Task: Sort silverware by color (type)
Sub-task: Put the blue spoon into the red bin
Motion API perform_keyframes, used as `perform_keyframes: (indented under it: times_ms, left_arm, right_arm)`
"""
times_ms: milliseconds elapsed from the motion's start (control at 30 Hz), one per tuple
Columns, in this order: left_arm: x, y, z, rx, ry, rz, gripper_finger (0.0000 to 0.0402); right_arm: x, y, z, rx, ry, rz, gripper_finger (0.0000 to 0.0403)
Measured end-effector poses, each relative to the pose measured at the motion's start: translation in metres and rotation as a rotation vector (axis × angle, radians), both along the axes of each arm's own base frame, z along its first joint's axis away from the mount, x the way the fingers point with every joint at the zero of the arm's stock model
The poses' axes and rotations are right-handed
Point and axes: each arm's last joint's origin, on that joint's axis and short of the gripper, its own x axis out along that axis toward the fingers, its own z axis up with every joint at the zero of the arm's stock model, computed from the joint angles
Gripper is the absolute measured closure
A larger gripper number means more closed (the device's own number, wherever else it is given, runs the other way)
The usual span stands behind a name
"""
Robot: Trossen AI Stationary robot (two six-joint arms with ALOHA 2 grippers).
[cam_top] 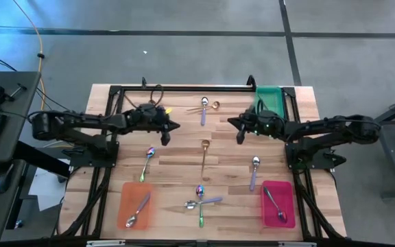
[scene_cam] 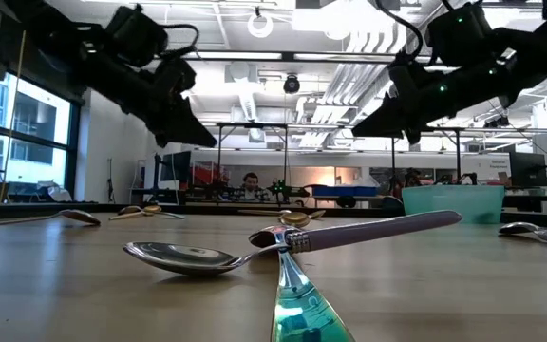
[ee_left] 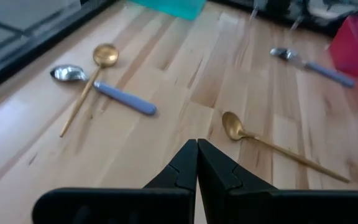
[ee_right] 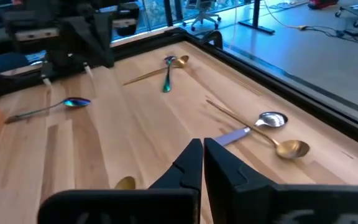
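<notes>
High view: both arms hang above the table's far half, fingers pressed together and holding nothing. The left gripper (cam_top: 175,125) sits at about ten o'clock from the table's centre, the right gripper (cam_top: 233,123) at about two o'clock, tips facing each other across a gap. In the left wrist view the two dark fingers (ee_left: 180,169) meet in a closed point over bare wood, above the table and touching no spoon; the right wrist view shows the same closed wedge (ee_right: 199,163).

Between the grippers, at twelve o'clock near the far edge, a silver spoon with a lilac handle (cam_top: 204,110) lies crossed with a gold spoon (cam_top: 211,106). Another gold spoon (cam_top: 204,154) lies at the centre. A rainbow spoon (cam_top: 147,162) lies at nine o'clock, and a second lilac-handled spoon (cam_top: 254,172) at four o'clock. At six o'clock, two spoons overlap in a small cluster (cam_top: 201,201).

The orange tray (cam_top: 125,199) at seven o'clock holds one silver spoon (cam_top: 138,210). The pink tray (cam_top: 284,192) at five o'clock holds one spoon (cam_top: 275,204). The green tray (cam_top: 274,96) stands at one o'clock, just beyond the right gripper.
</notes>
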Motion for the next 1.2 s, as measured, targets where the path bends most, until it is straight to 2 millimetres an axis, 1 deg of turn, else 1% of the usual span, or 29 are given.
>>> perform_keyframes:
  times_ms: [200,400,500,600,733,867,1100,1200]
  left_arm:
    - [0.035,0.012,-0.012,-0.013,0.092,-0.013,0.0385]
    - [0.072,0.025,-0.015,0.031,0.146,-0.053,0.0354]
    - [0.085,0.029,-0.013,0.039,0.191,-0.07,0.0337]
    - [0.093,0.032,-0.011,0.041,0.225,-0.082,0.032]
    - [0.096,0.033,-0.01,0.04,0.246,-0.088,0.0303]
    - [0.092,0.033,-0.012,0.037,0.301,-0.102,0.0298]
    - [0.073,0.028,-0.027,0.11,0.569,-0.237,0.0317]
    - [0.065,0.026,-0.031,0.13,0.675,-0.25,0.0326]
  right_arm:
    - [0.002,0.009,0.001,-0.01,-0.003,0.039,0.0403]
    - [0.004,0.014,0.0,-0.011,-0.002,0.064,0.0403]
    - [0.004,0.017,0.0,-0.01,0.003,0.076,0.0403]
    - [0.005,0.019,0.0,-0.009,0.007,0.086,0.0403]
    - [0.005,0.022,-0.001,-0.008,0.014,0.1,0.0403]
    - [0.005,0.023,-0.001,-0.008,0.014,0.106,0.0403]
    - [0.004,0.023,-0.003,-0.002,0.039,0.105,0.0403]
    - [0.004,0.023,-0.004,0.004,0.045,0.104,0.0403]
